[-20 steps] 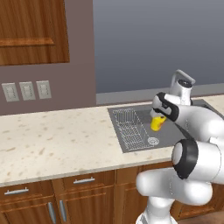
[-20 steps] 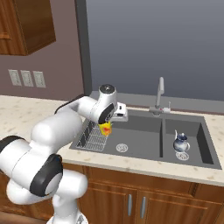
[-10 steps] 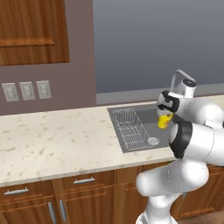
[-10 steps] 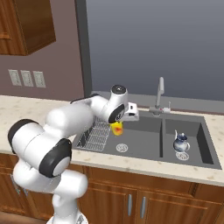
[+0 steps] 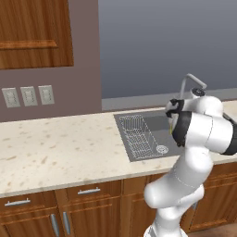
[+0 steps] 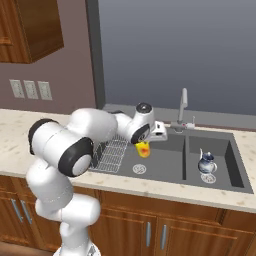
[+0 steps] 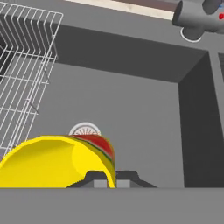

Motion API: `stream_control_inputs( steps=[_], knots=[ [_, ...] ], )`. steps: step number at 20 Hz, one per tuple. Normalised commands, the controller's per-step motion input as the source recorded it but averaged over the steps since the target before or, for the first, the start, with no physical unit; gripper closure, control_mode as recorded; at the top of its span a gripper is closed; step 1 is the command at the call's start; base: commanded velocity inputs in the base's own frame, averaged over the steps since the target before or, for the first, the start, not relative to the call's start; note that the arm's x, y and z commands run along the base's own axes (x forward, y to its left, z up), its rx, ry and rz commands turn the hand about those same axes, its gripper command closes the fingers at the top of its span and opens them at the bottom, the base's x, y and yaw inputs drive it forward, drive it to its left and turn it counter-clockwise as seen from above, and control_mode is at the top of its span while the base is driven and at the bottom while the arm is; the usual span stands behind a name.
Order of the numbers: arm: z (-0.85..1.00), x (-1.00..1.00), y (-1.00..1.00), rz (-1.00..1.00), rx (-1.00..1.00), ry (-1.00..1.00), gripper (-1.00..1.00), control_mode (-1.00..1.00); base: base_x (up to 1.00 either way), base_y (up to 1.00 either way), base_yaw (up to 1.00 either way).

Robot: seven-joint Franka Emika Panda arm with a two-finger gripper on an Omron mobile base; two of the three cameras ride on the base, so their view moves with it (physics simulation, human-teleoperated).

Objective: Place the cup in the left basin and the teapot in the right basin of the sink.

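In the right base view the yellow cup [image 6: 142, 149] with red-orange patches hangs over the left basin [image 6: 165, 159], above its round drain [image 6: 139, 169], and my gripper [image 6: 144, 143] is shut on its rim. The hand view shows the cup [image 7: 52, 162] low at the left, its rim pinched between my fingertips [image 7: 95, 180], with the basin floor [image 7: 131, 113] and the drain [image 7: 85, 130] below. The blue-and-white teapot [image 6: 206, 163] stands upright in the right basin [image 6: 227, 167] on its drain. In the left base view my own arm covers most of the sink [image 5: 152, 139].
A wire rack [image 6: 112, 152] lies along the left side of the left basin, also seen as the rack [image 7: 22, 74] and the rack [image 5: 139, 134]. The slim silver faucet [image 6: 183, 107] rises behind the divider [image 6: 185, 157]. Speckled counter [image 5: 60, 148] stretches left of the sink.
My arm has swung the held cup to the right, from over the wire rack toward the middle of the left basin. The teapot has not moved.
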Motion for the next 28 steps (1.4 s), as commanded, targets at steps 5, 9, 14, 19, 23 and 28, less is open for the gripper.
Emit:
stream_control_inputs(
  steps=[5, 9, 14, 19, 23, 28],
  knots=[
    [-0.4, 0.42, -0.26, 0.0, 0.0, 0.0, 1.0, -1.0, 0.0, 0.0, 0.0],
    [-0.35, 0.42, -0.22, 0.0, 0.0, 0.0, 1.0, -1.0, 0.0, 0.0, 0.0],
    [-0.36, 0.39, -0.18, 0.0, 0.0, 0.0, 1.0, -1.0, 0.0, 0.0, 0.0],
    [-0.37, 0.42, -0.15, 0.0, 0.0, 0.01, 1.0, -1.0, 0.0, 0.0, 0.0],
    [-0.39, 0.43, -0.14, 0.0, 0.0, 0.01, 1.0, -1.0, 0.0, 0.0, 0.0],
    [-0.39, 0.44, -0.02, 0.0, 0.0, 0.02, 1.0, -1.0, 0.0, 0.0, 0.0]
  ],
)
